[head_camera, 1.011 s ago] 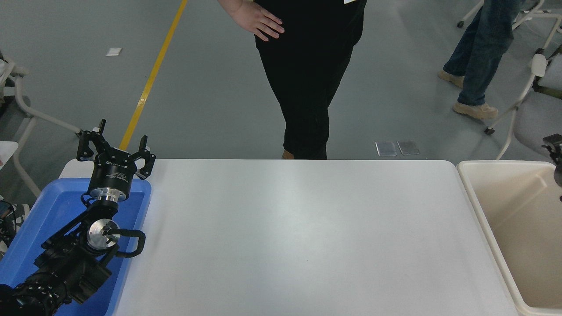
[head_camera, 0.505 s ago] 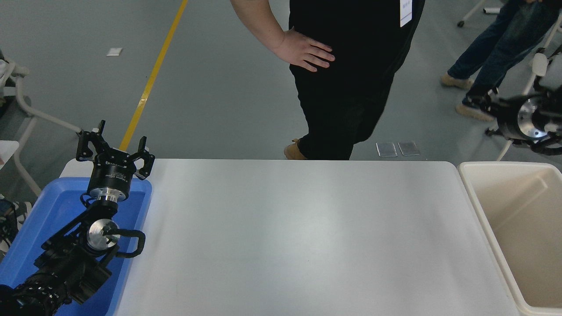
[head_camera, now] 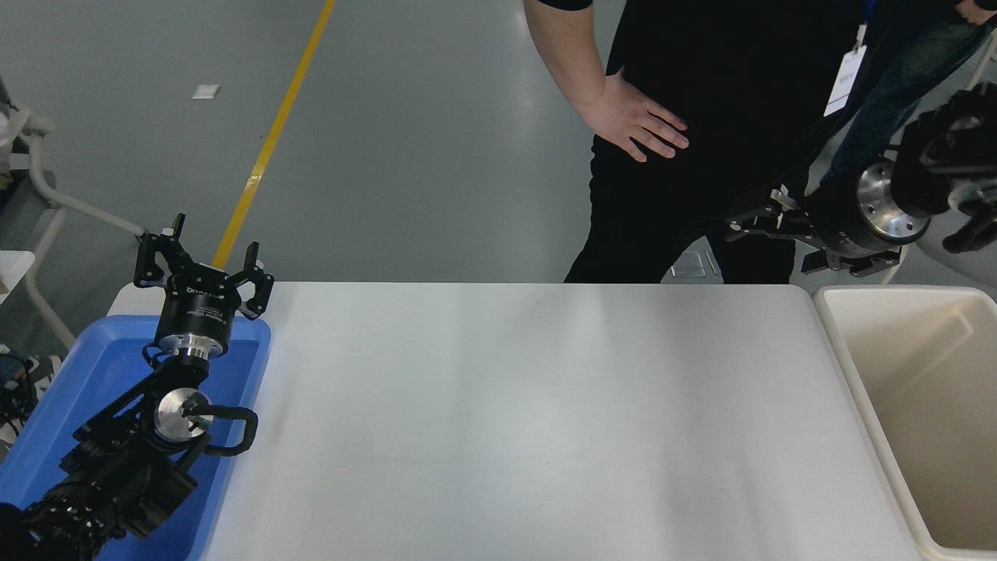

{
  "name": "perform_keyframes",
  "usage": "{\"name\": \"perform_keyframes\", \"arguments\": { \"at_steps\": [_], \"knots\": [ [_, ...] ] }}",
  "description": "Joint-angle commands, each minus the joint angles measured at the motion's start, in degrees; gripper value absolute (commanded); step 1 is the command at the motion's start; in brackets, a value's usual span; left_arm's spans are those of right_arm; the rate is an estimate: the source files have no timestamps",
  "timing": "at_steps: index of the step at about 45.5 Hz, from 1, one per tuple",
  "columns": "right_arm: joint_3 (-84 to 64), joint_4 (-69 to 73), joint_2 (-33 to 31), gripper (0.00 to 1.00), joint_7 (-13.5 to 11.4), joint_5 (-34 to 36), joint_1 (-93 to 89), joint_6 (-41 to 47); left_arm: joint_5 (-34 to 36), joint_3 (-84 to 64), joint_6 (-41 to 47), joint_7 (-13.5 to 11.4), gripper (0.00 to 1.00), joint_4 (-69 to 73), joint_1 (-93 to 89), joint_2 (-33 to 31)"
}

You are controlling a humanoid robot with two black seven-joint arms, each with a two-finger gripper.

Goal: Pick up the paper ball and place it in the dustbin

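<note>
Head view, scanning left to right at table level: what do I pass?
Blue tray with the parked left gripper above its far right corner → bare white table → right gripper raised beyond the table's far right corner → dustbin. No paper ball in view.

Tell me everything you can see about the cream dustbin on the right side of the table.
The dustbin is a large beige-cream rectangular tub that looks like smooth plastic, with a thick rounded rim and plain walls sloping inward. It stands upright at the right end of the white table, close against its edge, and is cut off by the picture's right and bottom borders. The part of its inside that shows holds nothing. The right gripper is raised well above its far left corner, not touching it.
</note>
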Motion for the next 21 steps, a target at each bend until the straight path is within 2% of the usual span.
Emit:
{"name": "perform_keyframes", "arguments": {
  "at_steps": [1,10,21],
  "knots": [
    [-0.7,3.5,6.7,1.00,0.0,-0.4,5.7,6.8,0.0,0.0,0.0,0.0,0.99,0.0,0.0,0.0],
    [0.3,3.7,11.2,1.00,0.0,-0.3,6.8,7.5,0.0,0.0,0.0,0.0,0.99,0.0,0.0,0.0],
    [0.8,3.6,13.1,1.00,0.0,-0.3,6.8,7.5,0.0,0.0,0.0,0.0,0.99,0.0,0.0,0.0]
  ]
}}
